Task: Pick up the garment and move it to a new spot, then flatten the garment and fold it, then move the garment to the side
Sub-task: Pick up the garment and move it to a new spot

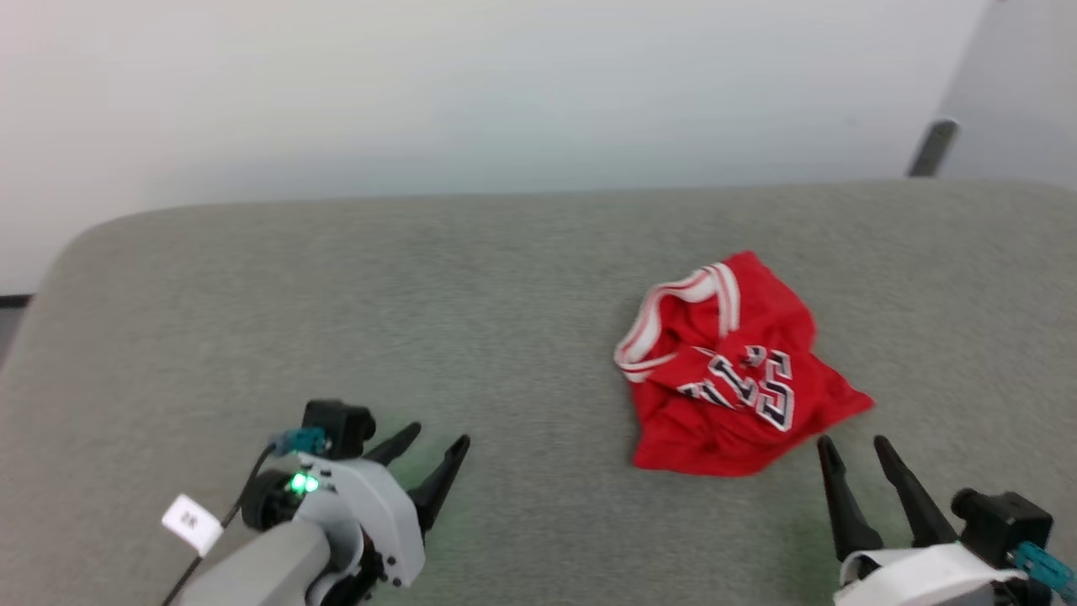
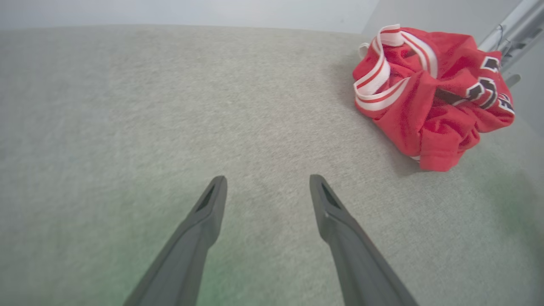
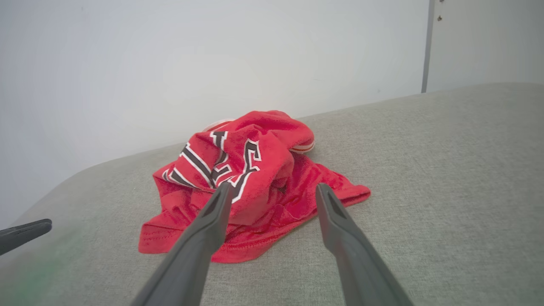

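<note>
Crumpled red garment [image 1: 732, 370] on the grey padded bench [image 1: 252, 320], seen from the head and both wrists. The garment was heaped just ahead of the right claw [image 1: 851, 439], with its hem nearest the fingertips and its striped trim on the far side. The black-and-white lettering was turned towards that claw. The right claw was held wide open and nothing was gripped; whether its fingertips touched the hem could not be told. The left claw [image 1: 437, 433] was likewise spread wide and empty, above bare bench, and the garment was well apart from it, ahead and to its right. No object was seen between either claw and the garment. A white tag [image 1: 192, 522] and a lit green lamp [image 1: 303, 482] were carried behind the left claw. A pale wall [image 1: 505, 84] was seen beyond the bench, and a dark bar [image 1: 932, 147] far ahead of the right claw.
</note>
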Tool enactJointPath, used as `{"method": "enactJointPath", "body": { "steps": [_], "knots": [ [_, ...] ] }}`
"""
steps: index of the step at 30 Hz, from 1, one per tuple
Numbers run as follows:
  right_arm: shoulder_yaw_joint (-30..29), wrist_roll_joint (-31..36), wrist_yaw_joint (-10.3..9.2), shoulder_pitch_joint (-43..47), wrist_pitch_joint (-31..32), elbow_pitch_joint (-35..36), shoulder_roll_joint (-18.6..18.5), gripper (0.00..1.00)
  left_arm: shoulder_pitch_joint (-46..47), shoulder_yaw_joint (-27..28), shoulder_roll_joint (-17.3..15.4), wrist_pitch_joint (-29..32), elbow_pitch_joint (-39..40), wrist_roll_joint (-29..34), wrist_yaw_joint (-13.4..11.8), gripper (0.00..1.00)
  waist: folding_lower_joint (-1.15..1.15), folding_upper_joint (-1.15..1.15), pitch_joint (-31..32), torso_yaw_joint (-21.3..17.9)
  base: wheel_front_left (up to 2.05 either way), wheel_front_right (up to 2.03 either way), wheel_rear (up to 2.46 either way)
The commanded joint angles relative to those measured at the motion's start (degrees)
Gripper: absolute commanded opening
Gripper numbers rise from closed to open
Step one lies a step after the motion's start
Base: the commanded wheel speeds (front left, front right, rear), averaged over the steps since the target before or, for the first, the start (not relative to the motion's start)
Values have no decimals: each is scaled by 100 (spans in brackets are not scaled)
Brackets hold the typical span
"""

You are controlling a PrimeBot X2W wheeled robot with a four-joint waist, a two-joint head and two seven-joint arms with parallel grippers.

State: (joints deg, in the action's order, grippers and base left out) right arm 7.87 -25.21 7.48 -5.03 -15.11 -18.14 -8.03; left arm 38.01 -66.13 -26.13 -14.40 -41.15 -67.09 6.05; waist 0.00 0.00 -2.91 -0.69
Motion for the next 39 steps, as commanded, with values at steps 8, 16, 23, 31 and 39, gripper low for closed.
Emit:
{"method": "enactJointPath", "body": {
  "steps": [8, 16, 23, 31, 39],
  "knots": [
    [-132, -37, 2, 446, 6, -4, -398, 100, -990, 1280, -88, -69, 262, 494, -210, 100, 0, 0, 499, 798, 0, 0, 0],
    [-461, -12, 2, 554, 2, 172, -532, 100, -2406, 3113, -280, -72, 1424, 1926, -725, 100, 0, 0, 605, 559, 0, 0, 0],
    [-665, 33, 2, 460, 0, 415, -483, 100, -3403, 4570, 89, -72, 2493, 3176, -829, 100, 0, 0, 680, 391, 0, 0, 0],
    [-697, 83, 2, 467, 18, 688, -337, 100, -3998, 5589, 605, -73, 3070, 3941, -552, 100, 0, 0, 718, 330, 0, 0, 0],
    [-696, 97, 2, 492, 27, 590, -282, 100, -4108, 5950, 975, -72, 2866, 4334, -255, 100, 0, 0, 686, 353, 0, 0, 0]
  ]
}}
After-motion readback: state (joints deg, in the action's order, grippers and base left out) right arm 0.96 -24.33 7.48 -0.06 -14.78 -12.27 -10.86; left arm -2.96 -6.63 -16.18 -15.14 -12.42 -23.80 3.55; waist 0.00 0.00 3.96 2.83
